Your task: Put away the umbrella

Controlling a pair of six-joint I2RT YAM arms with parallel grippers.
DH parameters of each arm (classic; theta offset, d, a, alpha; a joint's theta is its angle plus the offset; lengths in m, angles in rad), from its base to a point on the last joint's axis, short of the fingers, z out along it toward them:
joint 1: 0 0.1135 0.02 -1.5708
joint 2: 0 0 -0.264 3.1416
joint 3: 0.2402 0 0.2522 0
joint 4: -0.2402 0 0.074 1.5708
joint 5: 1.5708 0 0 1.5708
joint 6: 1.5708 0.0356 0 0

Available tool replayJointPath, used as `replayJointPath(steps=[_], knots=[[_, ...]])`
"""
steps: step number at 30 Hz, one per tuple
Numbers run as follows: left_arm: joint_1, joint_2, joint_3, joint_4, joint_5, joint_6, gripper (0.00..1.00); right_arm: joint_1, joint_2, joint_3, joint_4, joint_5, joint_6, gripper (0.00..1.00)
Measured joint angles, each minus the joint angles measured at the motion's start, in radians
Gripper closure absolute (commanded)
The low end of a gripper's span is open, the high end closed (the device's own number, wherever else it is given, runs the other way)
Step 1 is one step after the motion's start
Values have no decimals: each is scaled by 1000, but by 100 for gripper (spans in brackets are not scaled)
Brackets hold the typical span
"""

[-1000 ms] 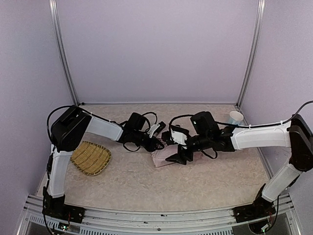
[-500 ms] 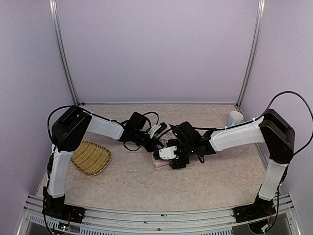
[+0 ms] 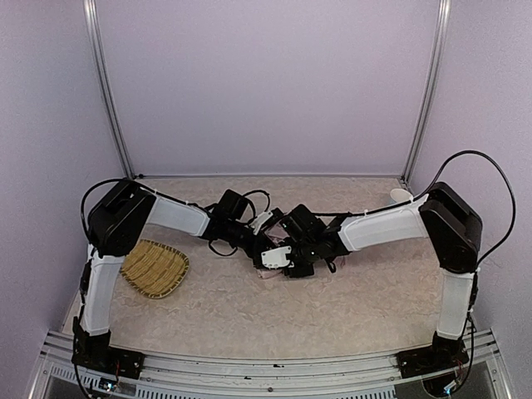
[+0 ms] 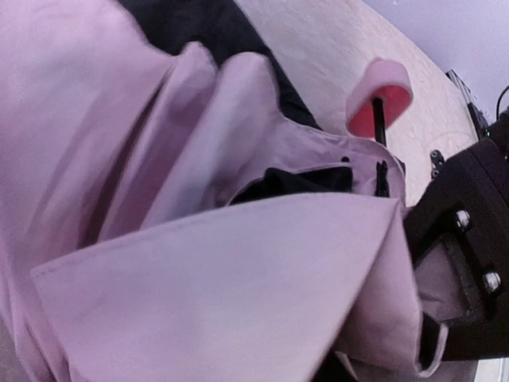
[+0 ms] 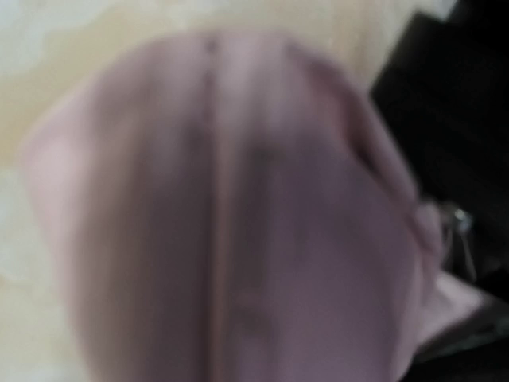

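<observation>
Two grippers crowd the folded umbrella [image 3: 267, 273].
The pink canopy lies directly beneath the left gripper [image 3: 268, 241] and right gripper [image 3: 283, 262], pressed close against both wrist cameras. I cannot tell whether either one is spread or pinching fabric.

table [image 3: 332, 312]: beige mottled top. Three things on it. Woven straw tray [image 3: 155, 268] sits flat at near-left. Umbrella [image 3: 266, 271] is mid-table, pink fabric bunched on the surface, mostly covered from above. Whitish cup [image 3: 398, 194] in the far-right corner, largely hidden. Tray is well apart from umbrella, cup further still.
</observation>
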State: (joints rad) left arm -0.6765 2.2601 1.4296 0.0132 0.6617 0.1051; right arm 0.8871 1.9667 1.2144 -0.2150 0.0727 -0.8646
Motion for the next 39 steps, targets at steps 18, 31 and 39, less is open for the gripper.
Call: replayJointPath(steps=[18,31,39], knots=[[128,-652,-698,572,-187,-127,49,-21,-28,19,-185,-359,286,76],[-346,-797,-783,305,-429,560,28,-140,108,113,-301,-828,384,74],[-344,-579,-697,293,-569,739,25,-146,145,136,-367,-938,377,74]])
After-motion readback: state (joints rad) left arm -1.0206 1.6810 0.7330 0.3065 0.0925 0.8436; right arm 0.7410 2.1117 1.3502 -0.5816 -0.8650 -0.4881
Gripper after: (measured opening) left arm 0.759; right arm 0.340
